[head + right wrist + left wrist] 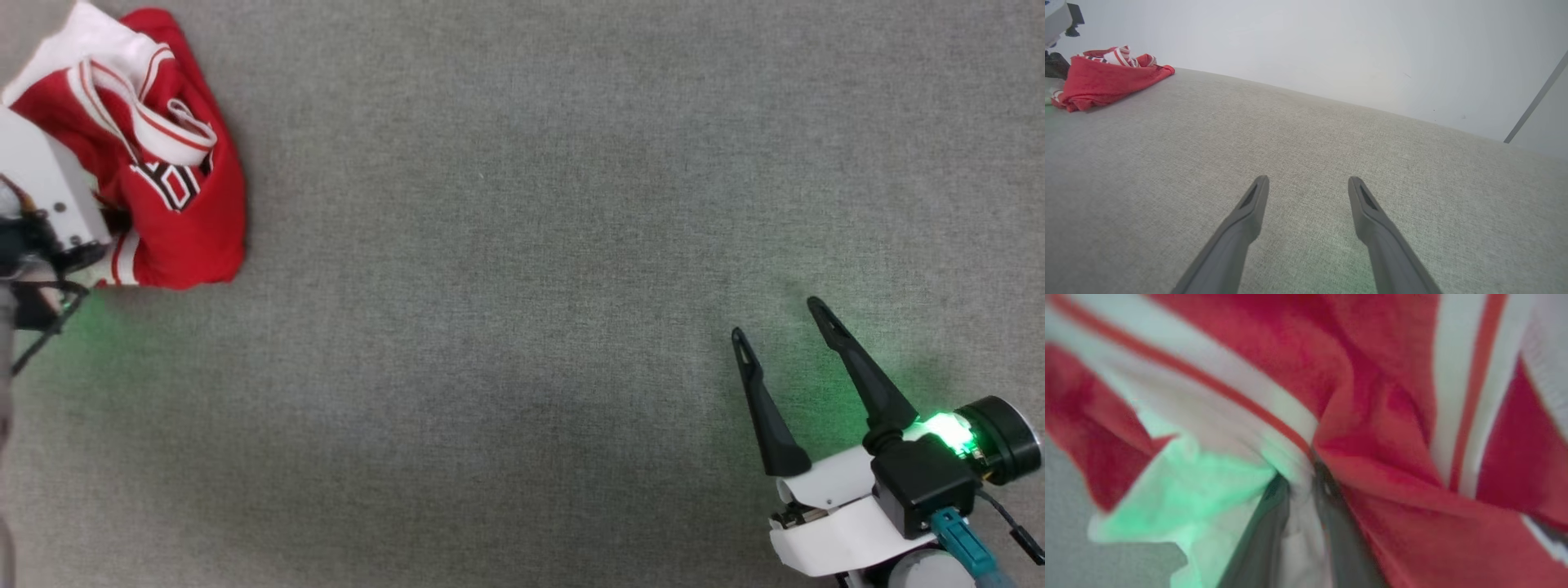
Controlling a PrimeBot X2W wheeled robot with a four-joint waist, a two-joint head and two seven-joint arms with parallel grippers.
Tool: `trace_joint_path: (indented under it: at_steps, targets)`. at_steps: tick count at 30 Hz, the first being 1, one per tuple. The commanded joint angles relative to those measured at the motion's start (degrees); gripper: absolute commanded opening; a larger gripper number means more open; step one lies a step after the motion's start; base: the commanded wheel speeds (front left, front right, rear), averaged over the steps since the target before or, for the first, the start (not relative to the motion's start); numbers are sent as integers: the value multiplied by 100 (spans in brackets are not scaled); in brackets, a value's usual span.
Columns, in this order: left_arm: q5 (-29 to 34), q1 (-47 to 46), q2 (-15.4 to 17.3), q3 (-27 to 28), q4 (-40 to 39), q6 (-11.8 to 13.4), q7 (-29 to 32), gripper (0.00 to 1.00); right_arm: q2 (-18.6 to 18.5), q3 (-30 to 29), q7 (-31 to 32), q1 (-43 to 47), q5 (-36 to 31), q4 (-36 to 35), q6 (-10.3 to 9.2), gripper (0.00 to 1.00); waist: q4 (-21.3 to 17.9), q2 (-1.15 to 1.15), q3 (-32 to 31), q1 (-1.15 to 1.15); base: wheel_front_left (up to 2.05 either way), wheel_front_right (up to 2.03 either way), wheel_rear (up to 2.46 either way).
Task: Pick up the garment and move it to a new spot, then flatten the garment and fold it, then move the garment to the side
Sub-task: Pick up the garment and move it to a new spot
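Left wrist view: my left pincer [1302,479] tight on soft bunched red shirt [1380,396]; right pincer [777,318] wide, empty.

- One garment [188,220]: a red shirt with white striped sleeve panels, bunched at the left gripper [1300,486].
- Two grippers: the left one, and the right gripper [777,320], well apart from the shirt.
- Four dark fingers [1372,220], two on each gripper.
- One grey cloth-covered surface [522,245], beneath both grippers.
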Motion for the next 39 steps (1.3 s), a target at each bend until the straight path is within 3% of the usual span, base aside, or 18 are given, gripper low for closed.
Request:
trace_joint_path:
  at_steps: [1, 12, 26, 32, 39]
  targets:
    - [48, 279, -286, -113, 187, 4, -82, 0, 33, 32, -43, -54, 49, 66, 0, 100, 35, 0, -132, 0, 0, 0, 0]
    - [400, -512, 47, -358, 48, -51, -657, 0, 225, 165, -266, 133, 259, 666, 0, 100, 175, 0, -1238, 0, 0, 0, 0]
    - [751, -868, -213, -830, -403, -184, -1113, 0, 357, 21, -382, 678, 522, 1180, 0, 100, 353, 0, -2934, 0, 0, 0, 0]
    - [492, -607, -384, -888, -735, -285, -1149, 0, 358, -396, -386, 697, 404, 1142, 0, 100, 81, 0, -3035, 0, 0, 0, 0]
    - [163, -43, -745, -1044, -1341, -305, -1118, 0, 358, -1039, -376, 673, 100, 1197, 0, 100, -557, 0, -2996, 0, 0, 0, 0]
